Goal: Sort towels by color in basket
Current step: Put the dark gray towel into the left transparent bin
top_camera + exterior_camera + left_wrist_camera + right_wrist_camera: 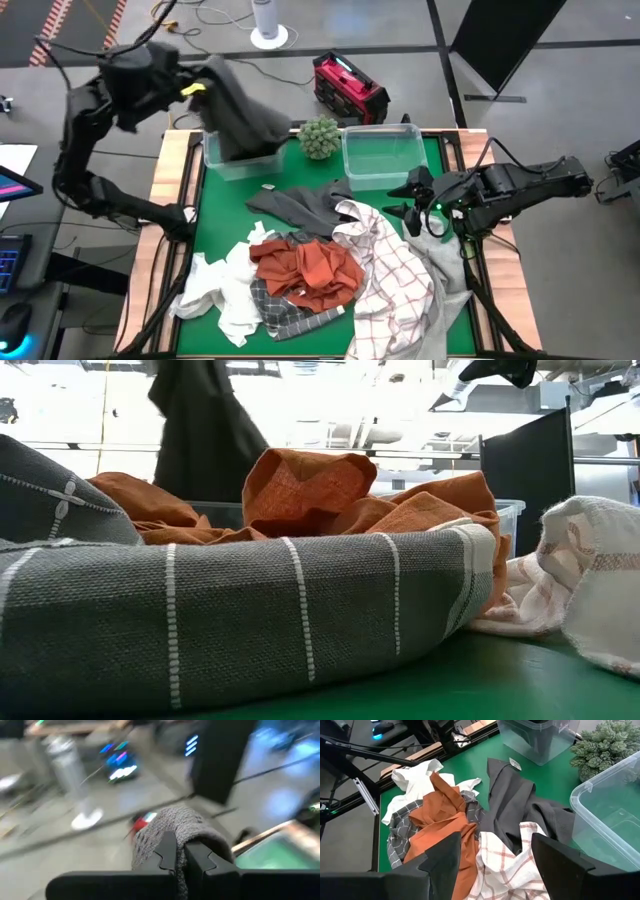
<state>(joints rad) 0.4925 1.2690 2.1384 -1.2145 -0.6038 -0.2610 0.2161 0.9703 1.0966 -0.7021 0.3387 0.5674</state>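
My left gripper [197, 88] is raised over the table's far left corner, shut on a dark grey towel [240, 110] that hangs over the left clear bin [222, 165]. On the green mat lies a heap of towels: another dark grey towel [305, 205], a rust-orange one [312, 272], a white one [225, 285], a white one with grid lines [395, 275] and a dark grey plaid one [290, 312]. My right gripper [410, 203] hovers open by the right clear bin [385, 155], touching nothing. My left gripper pinches the dark grey towel between its two fingers [167, 852] at a bunched fold of the upper end [172, 822], which drapes over the fingertips. The towel hangs slack below the gripper, and its lower end [250, 145] reaches into the left bin.
A small green plant [320, 137] stands between the two bins at the far edge. A red device [348, 88] sits on the floor beyond the table. Bare green mat [225, 215] shows on the left, in front of the left bin.
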